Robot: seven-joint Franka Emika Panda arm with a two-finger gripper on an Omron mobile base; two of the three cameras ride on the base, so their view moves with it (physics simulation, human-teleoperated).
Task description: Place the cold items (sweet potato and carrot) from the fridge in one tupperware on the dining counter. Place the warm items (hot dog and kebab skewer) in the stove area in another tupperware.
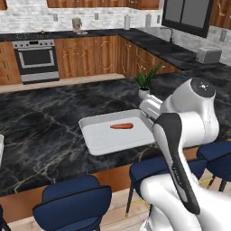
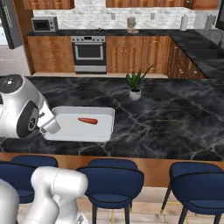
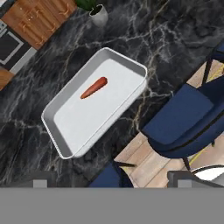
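Observation:
An orange carrot (image 1: 122, 126) (image 2: 88, 120) (image 3: 93, 88) lies alone inside a white tupperware (image 1: 103, 140) (image 2: 65, 124) (image 3: 78, 127) near the front edge of the dark marble dining counter (image 1: 45, 117) (image 2: 166, 113). My gripper (image 3: 113, 179) hovers above the counter's front edge, looking down on the tupperware. Its fingers (image 3: 41, 179) stand wide apart, open, with nothing between them. The stove (image 1: 35, 58) (image 2: 89, 52) stands against the far wall. The sweet potato, hot dog and kebab skewer are out of view.
A potted plant (image 1: 145, 85) (image 2: 134, 87) (image 3: 97, 11) stands on the counter just beyond the tupperware. Blue stools (image 1: 74, 203) (image 2: 111, 179) (image 3: 179, 118) line the counter's near side. A toaster (image 1: 208, 55) sits on the right-hand counter. A white edge (image 1: 1, 146) pokes in at the far left.

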